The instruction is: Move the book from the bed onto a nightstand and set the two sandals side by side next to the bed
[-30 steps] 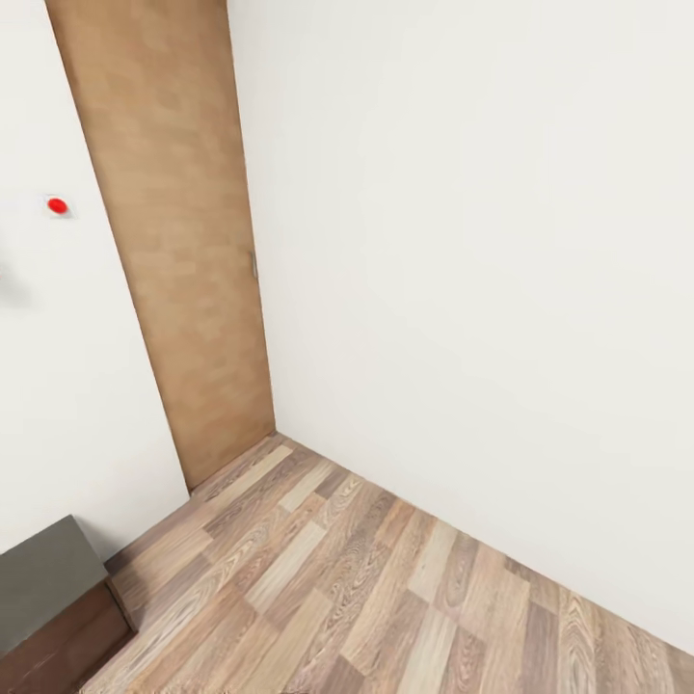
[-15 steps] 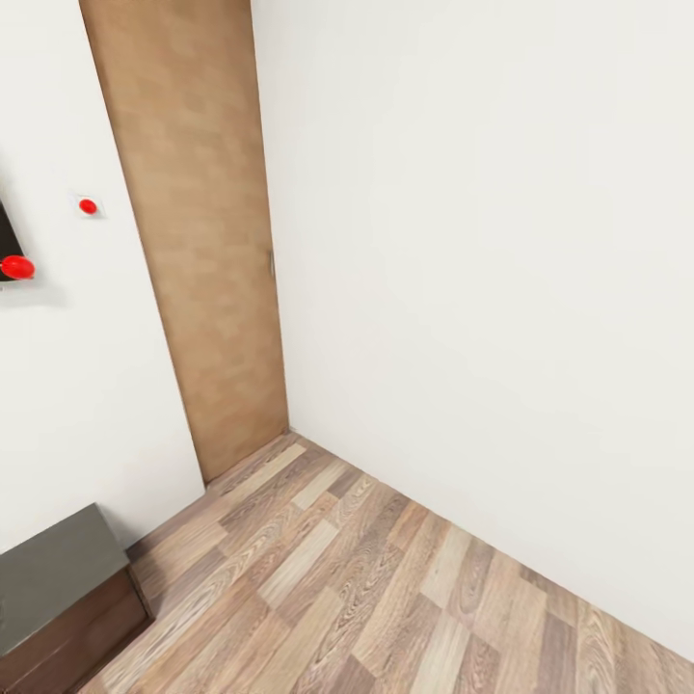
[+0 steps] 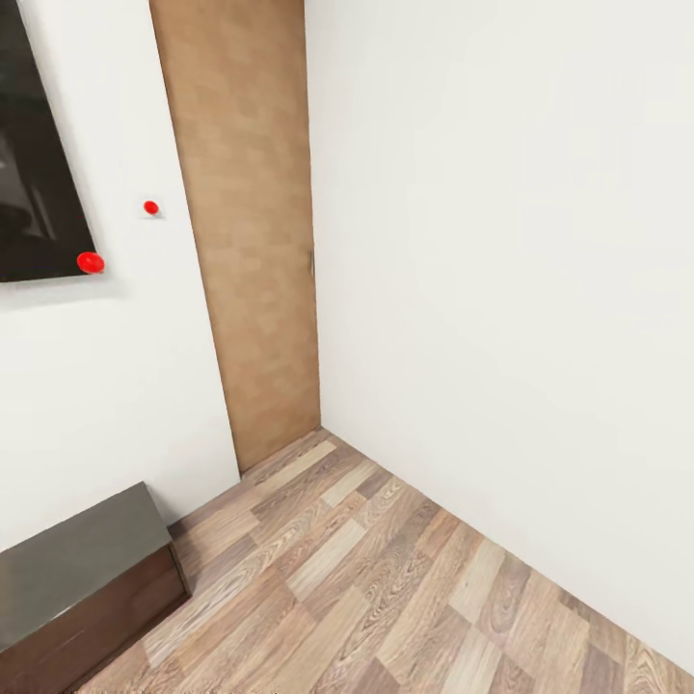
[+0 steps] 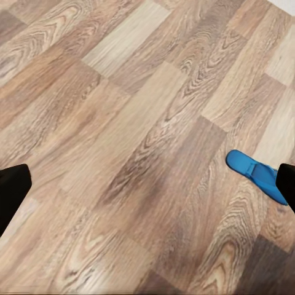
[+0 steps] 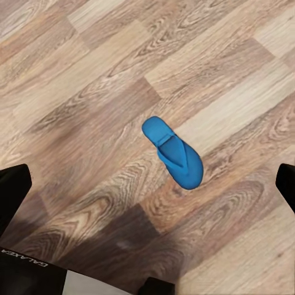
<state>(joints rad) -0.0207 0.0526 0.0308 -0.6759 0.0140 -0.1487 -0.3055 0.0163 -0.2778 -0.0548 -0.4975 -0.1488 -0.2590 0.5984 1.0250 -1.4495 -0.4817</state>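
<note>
A bright blue sandal [image 5: 172, 152] lies flat on the wood-plank floor in the right wrist view, just beyond the midpoint of my right gripper [image 5: 147, 192]. That gripper is open and holds nothing, its dark fingertips [image 5: 12, 192] far apart. In the left wrist view a blue sandal [image 4: 253, 173] lies by one fingertip [image 4: 287, 184] of my open, empty left gripper [image 4: 147, 193], which partly covers it. I cannot tell whether it is the same sandal. The book and the bed are out of view.
The head view faces a room corner: white walls, a brown wooden door [image 3: 253, 231], and a black wall panel [image 3: 34, 173] with red dots. A low dark brown cabinet [image 3: 82, 564] with a glossy grey top stands at lower left; nightstand or dresser, I cannot tell.
The head view has turned left, so the door and cabinet sit further right in the picture, and the black wall panel has come into sight.
</note>
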